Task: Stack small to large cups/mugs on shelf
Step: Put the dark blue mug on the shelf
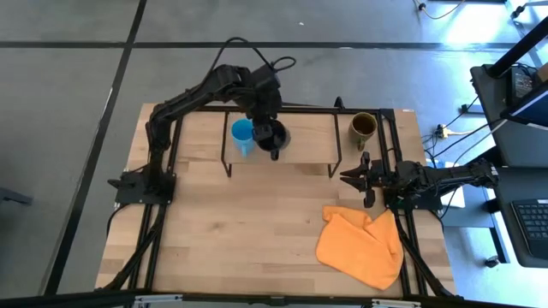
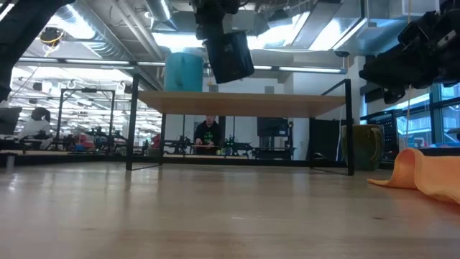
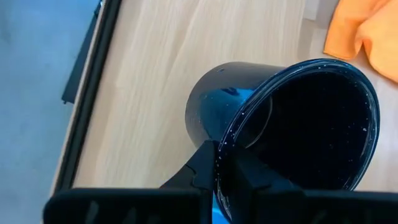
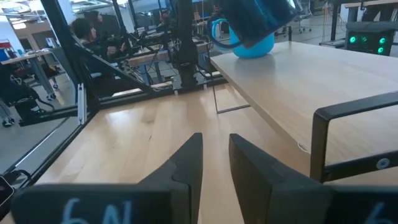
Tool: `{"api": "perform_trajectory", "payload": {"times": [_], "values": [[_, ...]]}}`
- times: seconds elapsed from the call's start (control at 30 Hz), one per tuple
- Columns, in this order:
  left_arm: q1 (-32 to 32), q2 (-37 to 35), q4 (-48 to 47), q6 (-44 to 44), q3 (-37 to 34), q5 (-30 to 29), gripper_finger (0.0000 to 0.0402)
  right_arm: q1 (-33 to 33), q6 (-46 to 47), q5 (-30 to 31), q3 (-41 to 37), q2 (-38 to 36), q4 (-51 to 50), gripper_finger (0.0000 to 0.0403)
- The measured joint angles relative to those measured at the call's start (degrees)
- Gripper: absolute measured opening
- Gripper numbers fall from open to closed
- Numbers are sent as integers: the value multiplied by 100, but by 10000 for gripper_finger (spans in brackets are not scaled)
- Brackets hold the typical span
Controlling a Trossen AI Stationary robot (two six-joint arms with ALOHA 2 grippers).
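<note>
Left pincer pinches the black mug's rim — mug tilted, lifted over the shelf, just beside the blue mug.

Glossy black mug, light-wood shelf, soft orange cloth

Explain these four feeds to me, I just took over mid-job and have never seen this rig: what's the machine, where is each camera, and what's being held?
Two dark robot arms work at a wooden table. One camera looks straight down, one sits at table height, and one rides on each wrist. The left gripper pinches the rim of a black handled mug, holding it tilted above the low light-wood shelf on black legs. A small light blue mug stands on that shelf beside it. A larger olive-brown mug stands on the table off the shelf's right end. An orange cloth lies crumpled nearer the front. The right gripper waits open, empty.
</note>
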Motion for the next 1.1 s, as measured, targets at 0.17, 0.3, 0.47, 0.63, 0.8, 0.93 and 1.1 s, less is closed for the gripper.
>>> {"api": "perform_trajectory", "payload": {"times": [0.17, 0.3, 0.47, 0.63, 0.8, 0.93, 1.1], "values": [[2, 88, 140, 140, -2, 71, 15, 0, 3, 0, 0, 0, 30, 80], [4, 143, 283, 286, -4, 95, 15, 0, -15, 0, 0, 0, 33, 80], [-15, 157, 547, 369, -8, 16, 15, 0, -18, 0, 0, -1, 75, 81], [45, 157, 525, 371, -4, -106, 14, 0, 3, 0, 0, 0, 94, 81], [90, 201, 473, 335, -4, -116, 14, 0, 5, 0, 0, -1, 152, 81], [105, 231, 413, 318, -2, -60, 14, 0, 5, 0, 0, -2, 342, 81], [107, 256, 402, 314, -9, -67, 14, 0, 195, 0, 0, 2, 713, 81]]}}
